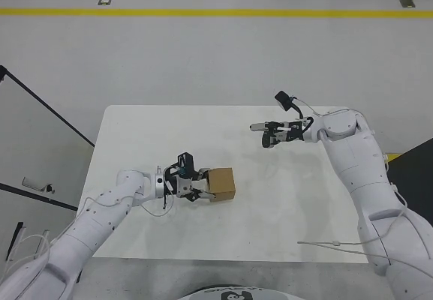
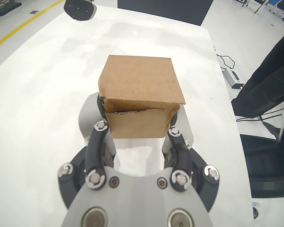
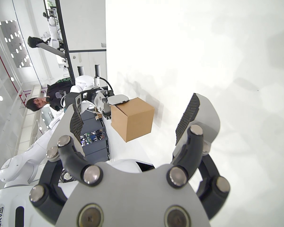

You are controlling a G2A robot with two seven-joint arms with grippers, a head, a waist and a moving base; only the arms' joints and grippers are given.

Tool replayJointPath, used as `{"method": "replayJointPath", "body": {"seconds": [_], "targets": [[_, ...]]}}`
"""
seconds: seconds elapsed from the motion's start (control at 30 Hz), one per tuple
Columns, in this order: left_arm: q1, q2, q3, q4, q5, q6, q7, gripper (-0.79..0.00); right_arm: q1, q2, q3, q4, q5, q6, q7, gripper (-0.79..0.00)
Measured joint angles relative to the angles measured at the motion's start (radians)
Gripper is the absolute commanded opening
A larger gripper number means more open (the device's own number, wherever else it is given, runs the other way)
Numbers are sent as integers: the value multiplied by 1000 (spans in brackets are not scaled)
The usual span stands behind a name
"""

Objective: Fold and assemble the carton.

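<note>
The brown cardboard carton (image 1: 221,183) is clamped by the left gripper (image 1: 199,186) — the right gripper (image 1: 262,135), far right, is held wide open, empty.

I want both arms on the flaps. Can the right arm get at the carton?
Probably yes: the right claw is open, with only table between it and the carton; the left claw grips its far end.
</note>
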Motion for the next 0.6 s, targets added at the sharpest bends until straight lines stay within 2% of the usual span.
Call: {"method": "replayJointPath", "body": {"seconds": [0.23,0.6], "targets": [[-27,-14,51,76,138,48,171,-785,0,0,0,0,0,0,0,0],[-87,-53,122,198,182,56,280,-785,0,0,0,0,0,0,0,0]]}}
